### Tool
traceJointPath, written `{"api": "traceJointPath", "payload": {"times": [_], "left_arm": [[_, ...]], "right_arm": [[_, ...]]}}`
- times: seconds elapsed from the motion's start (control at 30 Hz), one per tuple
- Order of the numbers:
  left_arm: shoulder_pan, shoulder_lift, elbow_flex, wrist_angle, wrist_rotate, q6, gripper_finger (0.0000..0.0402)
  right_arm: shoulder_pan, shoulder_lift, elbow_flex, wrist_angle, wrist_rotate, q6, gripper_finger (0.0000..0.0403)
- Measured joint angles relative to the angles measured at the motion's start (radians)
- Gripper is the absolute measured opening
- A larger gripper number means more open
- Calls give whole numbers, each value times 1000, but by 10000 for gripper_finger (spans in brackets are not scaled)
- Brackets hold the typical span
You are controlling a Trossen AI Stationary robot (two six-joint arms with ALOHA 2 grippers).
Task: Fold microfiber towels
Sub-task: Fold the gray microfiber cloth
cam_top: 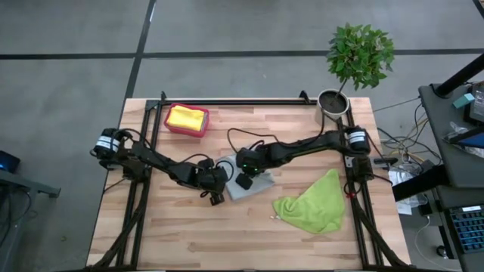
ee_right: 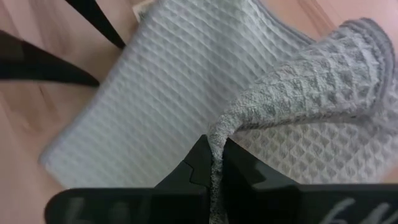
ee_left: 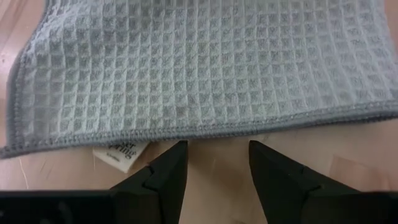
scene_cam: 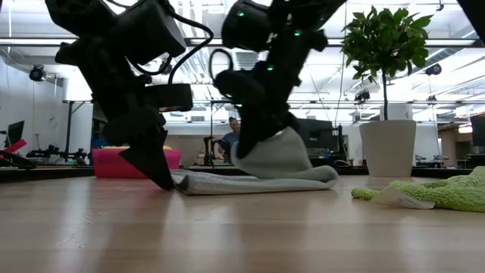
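Two arms crowd the grey towel (cam_top: 253,183): right gripper (ee_right: 214,163) pinches its fold, left gripper (ee_left: 214,163) gapes empty beside it

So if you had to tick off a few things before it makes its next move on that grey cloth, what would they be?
1. Right gripper has the grey towel: ok, shut on a lifted fold of it.
2. Left gripper free of the cloth: ok, fingers open, tips on the wood just off the towel's hemmed edge.
3. Rest of the grey towel lying flat: ok, in the low view it lies flat on the table.
4. Lime green towel out of the way: ok, crumpled apart, beside the right arm.
5. Bin with the yellow towel clear of both arms: ok.
6. Edges lined up for the fold: cannot tell.
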State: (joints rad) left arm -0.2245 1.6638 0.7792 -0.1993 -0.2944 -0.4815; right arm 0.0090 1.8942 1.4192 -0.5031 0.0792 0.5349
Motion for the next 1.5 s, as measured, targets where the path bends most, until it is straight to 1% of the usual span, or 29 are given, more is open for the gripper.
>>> {"api": "traceJointPath", "payload": {"times": [0.27, 0.37, 0.47, 0.73, 0.83, 0.93, 1.07, 1.2, 1.33, 1.43, 1.5], "left_arm": [[0, 1, -1, 6, 1, 0, 157], [0, 1, -1, 7, 1, -1, 157], [0, 1, -1, 7, 1, -1, 157], [-5, -4, -2, 9, -1, 14, 157], [-8, -9, -2, 7, -1, 18, 157], [-18, -20, -2, 0, 10, 24, 157], [-41, -66, -2, -43, 14, 28, 157], [-59, -128, -2, -117, 5, 28, 157], [-69, -184, -2, -169, 1, 28, 157], [-72, -213, -2, -186, 0, 27, 157], [-77, -227, -2, -185, -1, 24, 157]], "right_arm": [[0, 87, 101, 11, 0, -12, 13], [2, 104, 112, 14, 0, -12, 24], [2, 105, 112, 15, -1, -12, 50], [2, 105, 112, 45, -21, -20, 140], [2, 105, 112, 57, -32, -21, 164], [4, 105, 112, 80, -51, -21, 181], [12, 105, 112, 140, -83, -22, 191], [24, 105, 112, 199, -95, -13, 192], [34, 105, 112, 260, -136, -20, 192], [41, 93, 114, 271, -140, -44, 192], [48, 68, 114, 246, -140, -89, 192]]}}
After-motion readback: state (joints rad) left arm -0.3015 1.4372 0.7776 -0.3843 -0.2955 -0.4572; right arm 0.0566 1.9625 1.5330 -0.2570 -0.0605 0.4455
